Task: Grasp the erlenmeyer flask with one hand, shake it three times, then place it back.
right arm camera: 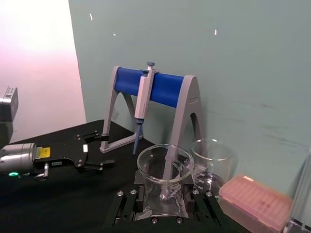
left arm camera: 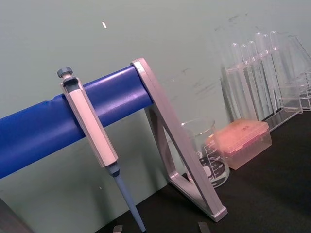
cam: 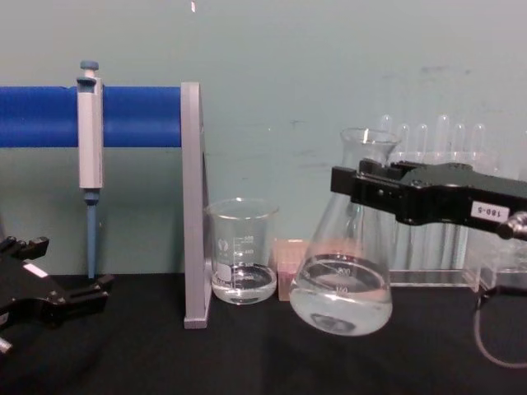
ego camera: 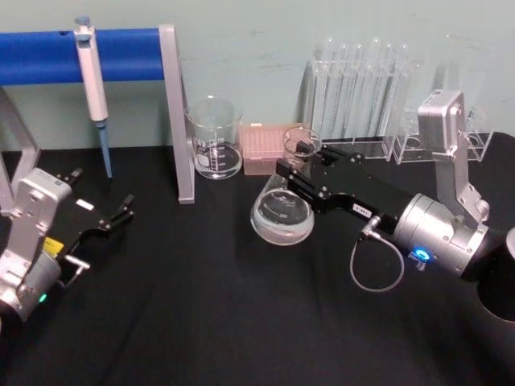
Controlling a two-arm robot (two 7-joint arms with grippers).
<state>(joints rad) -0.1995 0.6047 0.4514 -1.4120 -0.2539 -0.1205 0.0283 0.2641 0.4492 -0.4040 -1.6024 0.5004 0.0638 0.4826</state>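
black table point(ego camera: 201, 314): beaker point(ego camera: 215, 141), stand point(ego camera: 182, 121), perhaps tip-box point(ego camera: 264, 151)

A pipette point(ego camera: 92, 80) hangs on its stand point(ego camera: 179, 121) at left; a beaker point(ego camera: 216, 137) stands right of it, a tip box point(ego camera: 265, 149) next; the erlenmeyer flask point(ego camera: 282, 213) sits before them, in the right end effector point(ego camera: 296, 166); test tubes point(ego camera: 362, 80) stand behind.

Soft, even light all round, and the black cloth bench point(ego camera: 201, 322) swallowed nearly every shadow. Small white glints sat on the clear glass conical erlenmeyer flask point(cam: 342, 288) and on the cylindrical glass beaker point(cam: 242, 251). In the right wrist view, the pale wall point(right arm camera: 39, 63) burned out bright. A blue status light point(ego camera: 421, 256) glowed on the silver right arm point(ego camera: 451, 229).
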